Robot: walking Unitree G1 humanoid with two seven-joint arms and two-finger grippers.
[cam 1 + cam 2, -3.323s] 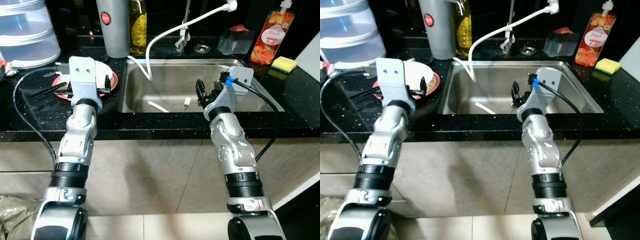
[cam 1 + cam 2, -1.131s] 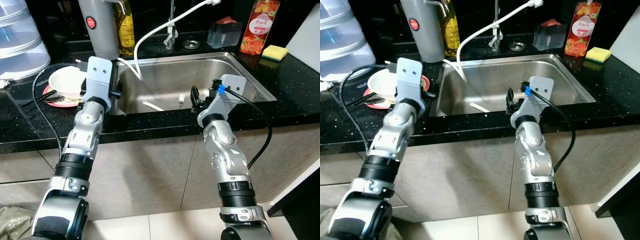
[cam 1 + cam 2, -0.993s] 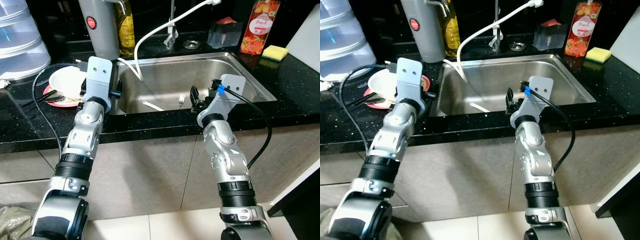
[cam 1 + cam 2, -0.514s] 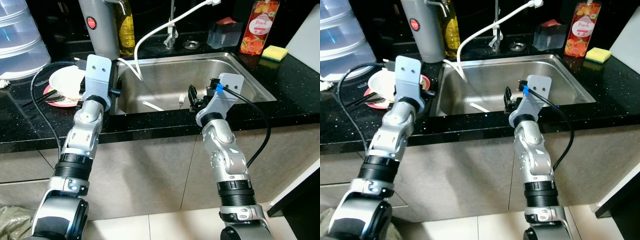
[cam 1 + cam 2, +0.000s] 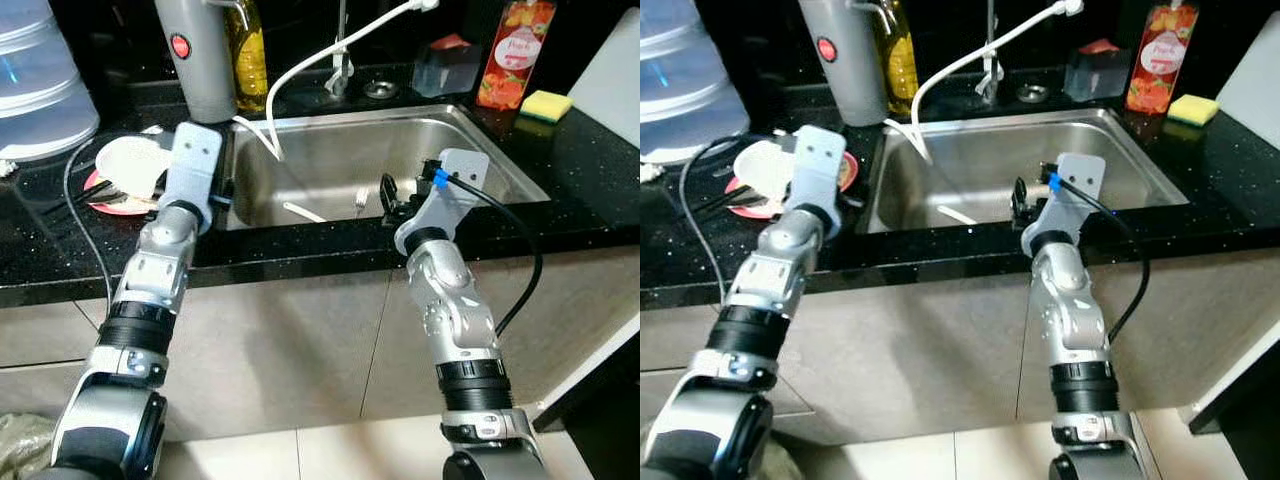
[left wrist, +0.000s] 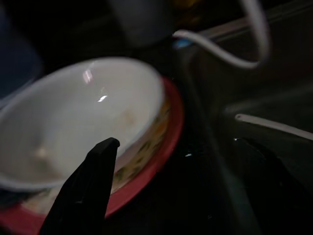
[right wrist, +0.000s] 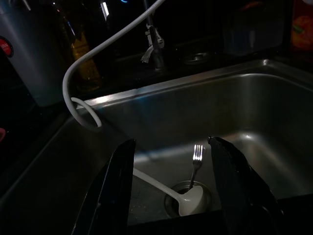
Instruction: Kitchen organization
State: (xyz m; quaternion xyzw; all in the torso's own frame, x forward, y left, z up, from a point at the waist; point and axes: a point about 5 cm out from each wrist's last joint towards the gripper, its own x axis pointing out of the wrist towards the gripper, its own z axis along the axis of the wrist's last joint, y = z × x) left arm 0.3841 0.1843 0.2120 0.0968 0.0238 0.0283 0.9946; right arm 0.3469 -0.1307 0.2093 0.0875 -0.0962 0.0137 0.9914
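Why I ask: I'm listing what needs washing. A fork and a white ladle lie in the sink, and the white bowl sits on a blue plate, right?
Almost. The fork and white ladle do lie in the sink, but the white bowl sits on a red plate, not a blue one, as the left wrist view shows.

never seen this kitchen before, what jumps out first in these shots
The steel sink draws the eye, with a white ladle and a fork lying at its drain and a white hose looping in. The right gripper hangs open over them. On the black counter to the left, the open left gripper faces a white bowl on a red plate.
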